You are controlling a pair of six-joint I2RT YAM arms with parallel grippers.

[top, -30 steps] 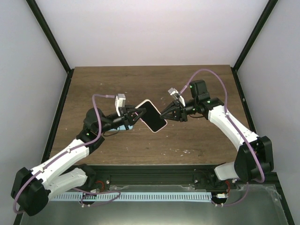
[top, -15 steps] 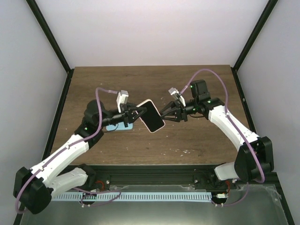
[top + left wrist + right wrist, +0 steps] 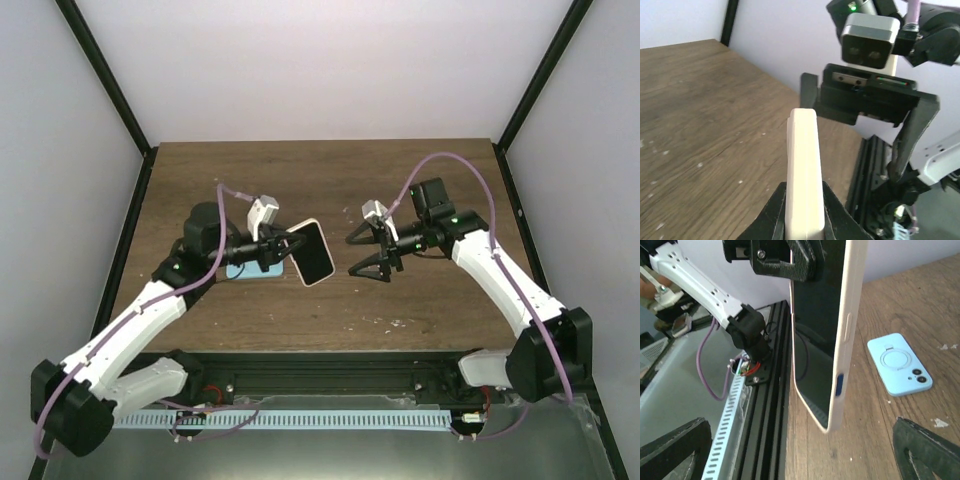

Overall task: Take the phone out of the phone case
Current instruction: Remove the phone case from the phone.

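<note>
My left gripper (image 3: pixel 283 247) is shut on one end of a phone (image 3: pixel 313 252) with a black screen and a thick cream rim, held on edge above the table. In the left wrist view the cream edge (image 3: pixel 802 170) runs straight out from between the jaws. I cannot tell whether that rim is the phone case. A light blue case-like cover (image 3: pixel 245 271) with a ring and camera openings lies flat on the wood under the left arm, also seen in the right wrist view (image 3: pixel 900 364). My right gripper (image 3: pixel 350 256) stands open just right of the phone, apart from it, with nothing held.
The brown wooden table (image 3: pixel 391 179) is framed by black posts and white walls. A black rail (image 3: pixel 330 375) with a white cable strip runs along the near edge by the arm bases.
My right gripper let go of the phone's right corner, opened wide and drew back to the right. The left arm has swung the phone slightly left and down, still gripping it.
</note>
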